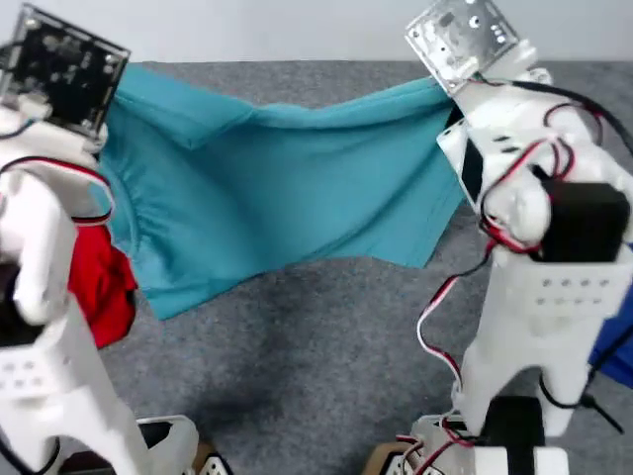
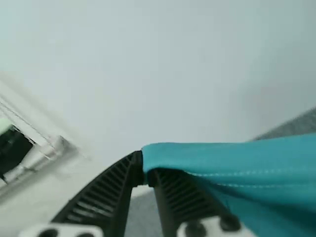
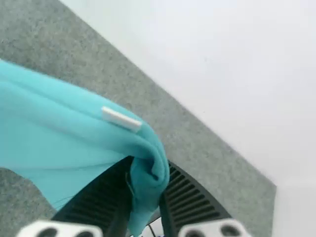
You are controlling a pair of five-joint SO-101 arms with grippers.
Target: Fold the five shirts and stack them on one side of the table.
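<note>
I find the teal shirt [image 1: 287, 198] stretched between both arms over the far half of the grey tabletop [image 1: 326, 346]. Its long axis runs side to side, with the upper edge taut and the lower edge sagging toward the arm bases.

The left gripper [image 2: 144, 170] is closed on one upper corner of the cloth. The right gripper [image 3: 148, 173] is closed on the opposite corner, with fabric bunched between its jaws and a small white tag [image 3: 121, 118] near the pinch.

In the high view the left wrist board [image 1: 64, 64] and right wrist board [image 1: 460, 40] cover both grip points. A red shirt [image 1: 99, 282] lies partly hidden behind the left arm [image 1: 40, 257], just beside the teal shirt's lower corner. A blue cloth [image 1: 618, 356] is cut off at the edge, and I cannot tell what it is.
</note>
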